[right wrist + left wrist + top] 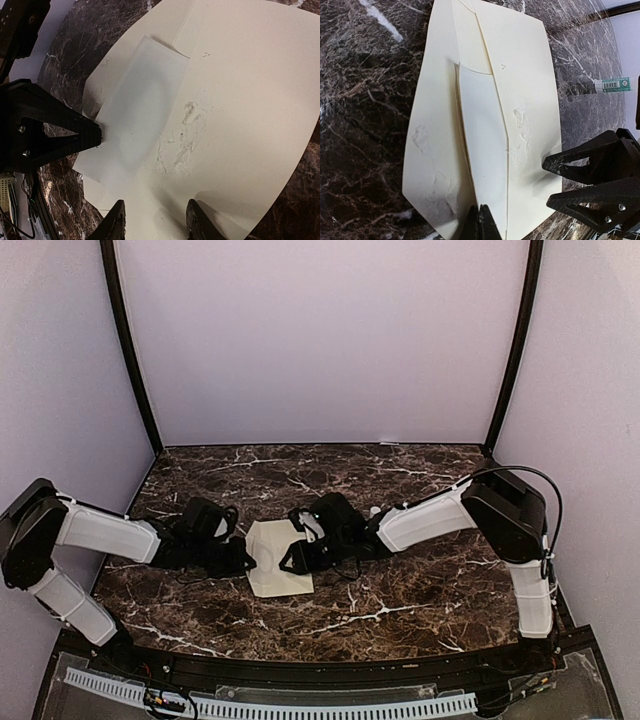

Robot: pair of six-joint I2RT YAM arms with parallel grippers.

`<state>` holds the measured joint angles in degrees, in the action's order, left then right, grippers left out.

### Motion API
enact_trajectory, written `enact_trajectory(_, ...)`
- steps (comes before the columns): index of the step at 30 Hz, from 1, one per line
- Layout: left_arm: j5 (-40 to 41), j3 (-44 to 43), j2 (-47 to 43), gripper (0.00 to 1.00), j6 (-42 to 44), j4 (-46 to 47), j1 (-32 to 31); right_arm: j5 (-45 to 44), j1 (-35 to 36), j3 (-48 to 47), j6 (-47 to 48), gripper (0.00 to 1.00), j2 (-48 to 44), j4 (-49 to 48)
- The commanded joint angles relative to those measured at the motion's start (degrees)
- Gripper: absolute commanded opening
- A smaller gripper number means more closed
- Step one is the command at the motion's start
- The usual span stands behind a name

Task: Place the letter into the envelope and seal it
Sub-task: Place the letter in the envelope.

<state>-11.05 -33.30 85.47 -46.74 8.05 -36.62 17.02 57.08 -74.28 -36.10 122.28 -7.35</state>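
Note:
The cream envelope (283,580) lies flat on the marble table between both arms, its flap spread open (530,90) (250,90). The whiter letter (482,135) (140,115) lies along the envelope's middle, its long side toward my right gripper tucked under a cream edge. My left gripper (481,222) is shut on the letter's near edge; in the right wrist view it (97,136) comes in from the left. My right gripper (157,220) stands open just above the envelope's body, and whether its tips touch the paper I cannot tell. Seen from the left wrist, it (555,182) is at the right.
Dark marble table (400,590) with lilac walls on three sides and black corner posts (130,350). A white slotted cable strip (270,705) runs along the near edge. A small green-and-white glue stick lies on the table beyond the envelope.

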Motion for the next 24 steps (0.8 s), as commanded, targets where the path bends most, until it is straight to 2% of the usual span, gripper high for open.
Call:
enact_trajectory(1,0.4,-1.6,1.8,0.0,0.6,1.0,-0.4,0.7,0.5,-0.9,-0.2,0.38,1.9,0.8)
enact_trajectory(9,-0.4,-2.1,4.2,0.0,0.5,1.9,-0.6,-0.4,0.4,0.0,-0.6,0.39,0.1,0.6)
enact_trajectory(16,0.0,-2.3,4.2,0.0,0.9,1.2,-0.5,-4.4,-1.5,2.5,-2.0,0.55,-6.3,0.9)
enact_trajectory(24,-0.1,-2.3,4.4,0.0,1.4,1.0,-0.6,-7.7,-2.6,3.1,-3.4,0.58,-6.6,4.4)
